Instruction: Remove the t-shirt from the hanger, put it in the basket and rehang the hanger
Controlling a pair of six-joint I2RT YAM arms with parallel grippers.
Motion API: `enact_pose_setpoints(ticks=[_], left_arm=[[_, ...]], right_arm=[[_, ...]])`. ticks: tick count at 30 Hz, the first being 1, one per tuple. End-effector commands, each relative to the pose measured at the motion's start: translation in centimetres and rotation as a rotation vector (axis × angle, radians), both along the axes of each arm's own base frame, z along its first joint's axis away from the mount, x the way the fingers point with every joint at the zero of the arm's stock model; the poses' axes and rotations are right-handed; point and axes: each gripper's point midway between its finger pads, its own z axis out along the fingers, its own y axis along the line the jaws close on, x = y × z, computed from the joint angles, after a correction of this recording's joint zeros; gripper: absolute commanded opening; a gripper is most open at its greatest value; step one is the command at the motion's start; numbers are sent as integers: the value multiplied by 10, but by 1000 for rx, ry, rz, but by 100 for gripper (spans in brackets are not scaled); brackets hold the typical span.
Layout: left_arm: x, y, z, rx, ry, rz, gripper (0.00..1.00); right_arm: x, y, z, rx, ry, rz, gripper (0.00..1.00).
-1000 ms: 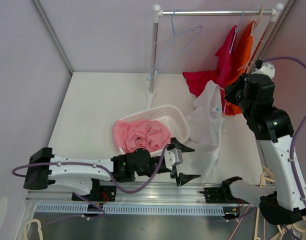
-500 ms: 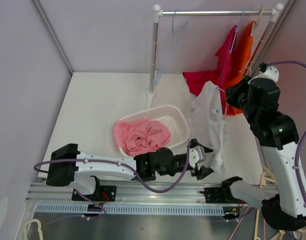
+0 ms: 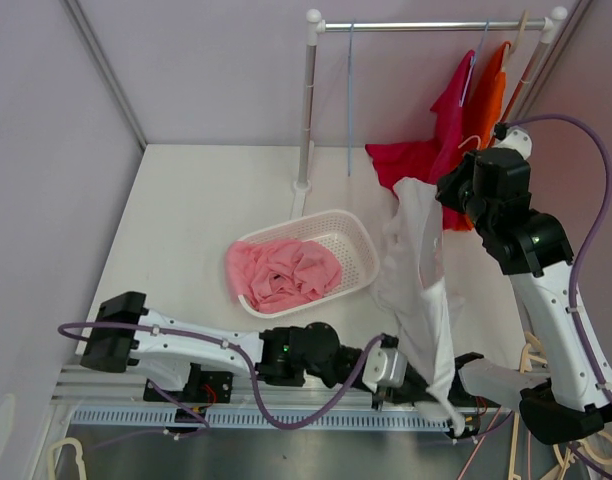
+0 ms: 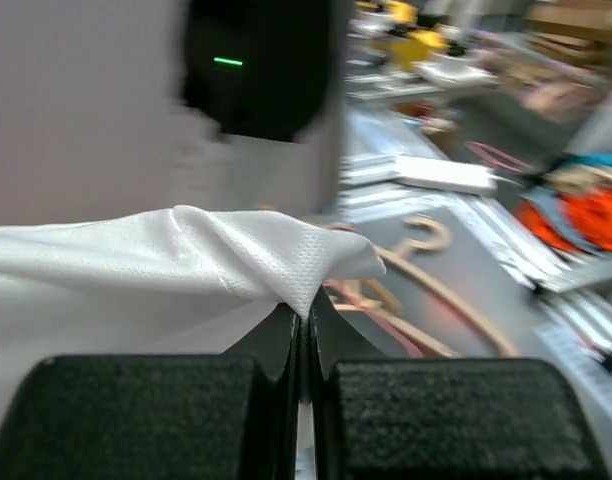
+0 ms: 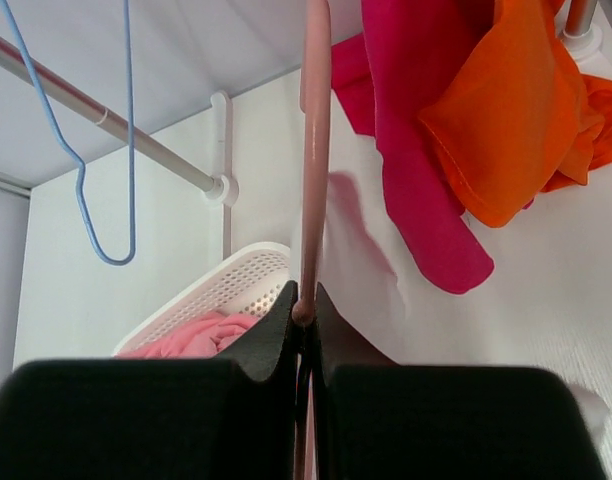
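Note:
The white t-shirt (image 3: 416, 280) hangs stretched from the right side of the table down to the near rail. Its top sits on a pink hanger (image 5: 314, 150). My right gripper (image 5: 304, 315) is shut on that hanger's rod, held up near the rack (image 3: 444, 200). My left gripper (image 3: 423, 385) is at the near edge, partly hidden behind the cloth. It is shut on a fold of the t-shirt's lower edge (image 4: 304, 312), which peaks up out of the jaws (image 4: 286, 265).
A white basket (image 3: 358, 232) with pink clothes (image 3: 281, 270) stands mid-table. The rack's pole (image 3: 308, 100) rises behind it, with a blue wire hanger (image 3: 350, 100) on the rail. Red (image 3: 436, 140) and orange (image 3: 486, 110) shirts hang at the right. Wooden hangers (image 3: 531, 355) lie below the right arm.
My left gripper moved right, shut on the t-shirt's lower edge and drew it toward the near rail, stretching the cloth. The right arm shifted slightly left. The blue hanger swung.

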Motion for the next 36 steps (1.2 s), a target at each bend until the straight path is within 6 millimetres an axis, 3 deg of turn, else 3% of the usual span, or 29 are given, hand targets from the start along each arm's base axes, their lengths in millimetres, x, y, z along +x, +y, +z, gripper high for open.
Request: enact_pose_setpoints(ticks=[1, 4, 7, 8, 10, 11, 12, 16, 17, 18, 19, 21, 24, 25, 27, 28, 29, 30, 31, 33, 34, 35, 36], left_arm=[[-88, 26, -8, 29, 30, -471, 1], [-106, 34, -32, 110, 64, -603, 1], [-88, 18, -69, 219, 46, -485, 1], [-67, 6, -83, 265, 61, -366, 1], [-9, -9, -91, 302, 168, -177, 1], [18, -12, -93, 308, 220, -93, 1], [69, -14, -93, 302, 316, 57, 1], [174, 9, -65, 202, 436, 400, 1], [190, 16, -67, 214, 448, 465, 1], [214, 25, -46, 168, 453, 531, 1], [233, 33, -52, 196, 472, 623, 1], [263, 41, -32, 164, 485, 682, 1], [290, 55, -8, 132, 461, 729, 1], [293, 59, 18, 89, 442, 725, 1], [292, 72, 52, 33, 374, 721, 1], [289, 79, 92, -23, 342, 714, 1], [285, 84, 108, -41, 315, 707, 1], [281, 93, 142, -94, 275, 701, 1], [278, 100, 151, -88, 274, 700, 1], [267, 120, 209, -187, 224, 665, 1], [266, 126, 214, -176, 212, 676, 1], [258, 143, 251, -251, 175, 683, 1], [260, 152, 259, -266, 136, 712, 1]], right_arm=[[13, 3, 14, 19, -71, -20, 0], [14, 3, 16, 11, -75, -13, 0], [8, 4, 23, -4, -71, 16, 0], [2, 9, 27, -2, -64, 60, 0], [-6, 15, 29, -26, -46, 125, 0], [-14, 17, 20, -47, 6, 157, 0], [-19, 20, 23, -53, 25, 187, 0], [-44, 19, 1, -148, 168, 249, 0], [-54, 17, -6, -167, 205, 258, 0], [-60, 17, -8, -182, 213, 275, 0], [-68, 12, -9, -188, 210, 270, 0], [-79, 4, -9, -199, 208, 259, 0], [-93, -10, 7, -192, 138, 221, 0], [-100, -16, 17, -178, 93, 209, 0], [-99, -22, 33, -162, 11, 171, 0], [-98, -28, 43, -150, -52, 134, 0], [-96, -29, 46, -146, -82, 123, 0], [-94, -30, 50, -142, -115, 115, 0], [-91, -30, 53, -150, -145, 113, 0], [-77, -23, 65, -129, -234, 113, 0], [-73, -21, 68, -126, -258, 113, 0], [-65, -18, 83, -108, -325, 107, 0], [-58, -13, 82, -108, -334, 116, 0]])
